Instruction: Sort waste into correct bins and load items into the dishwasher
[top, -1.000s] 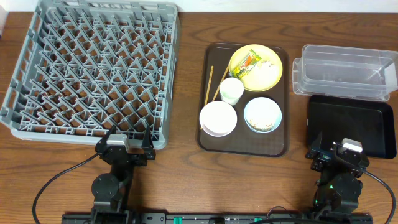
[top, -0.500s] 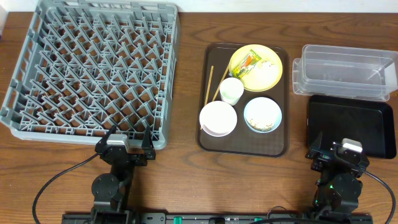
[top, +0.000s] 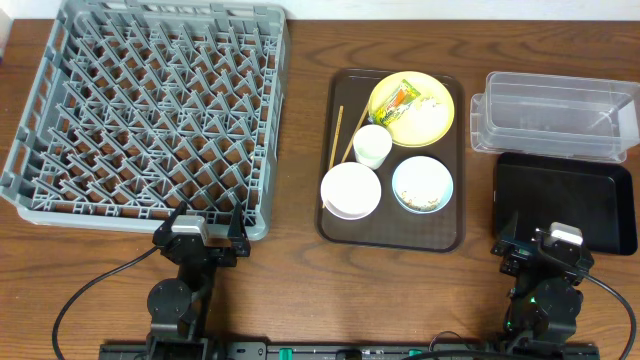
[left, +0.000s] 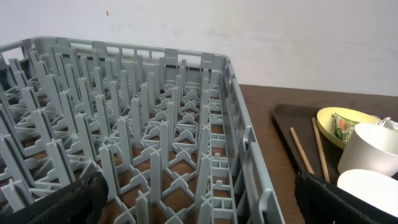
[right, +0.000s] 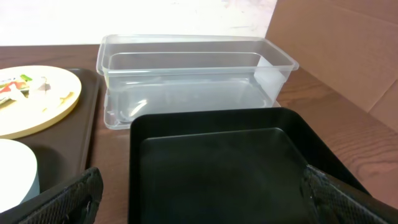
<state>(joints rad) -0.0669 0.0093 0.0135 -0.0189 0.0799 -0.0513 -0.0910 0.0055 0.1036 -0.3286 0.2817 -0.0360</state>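
The grey dishwasher rack (top: 272, 150) fills the left of the table with nothing in it. A yellow plate (top: 428, 125) carries the yellow-green wrapper (top: 398, 99) and pale scraps. A white cup (top: 372, 146), a white bowl (top: 350, 190), a light blue bowl (top: 422, 180) with beige crumbs and two chopsticks (top: 337, 134) lie beside it. At the right stand the clear tub (top: 555, 115) and the black tray (top: 565, 200). My left gripper (top: 207, 219) is open at the rack's near edge (left: 249, 155). My right gripper (top: 540, 243) is open over the black tray's near end (right: 211, 155).
A dark brown serving tray (top: 330, 215) in the middle holds all the dishes. Bare wooden table (top: 290, 280) runs along the front between both arms. A cardboard panel (right: 348, 43) stands beyond the clear tub (right: 193, 68) at the right.
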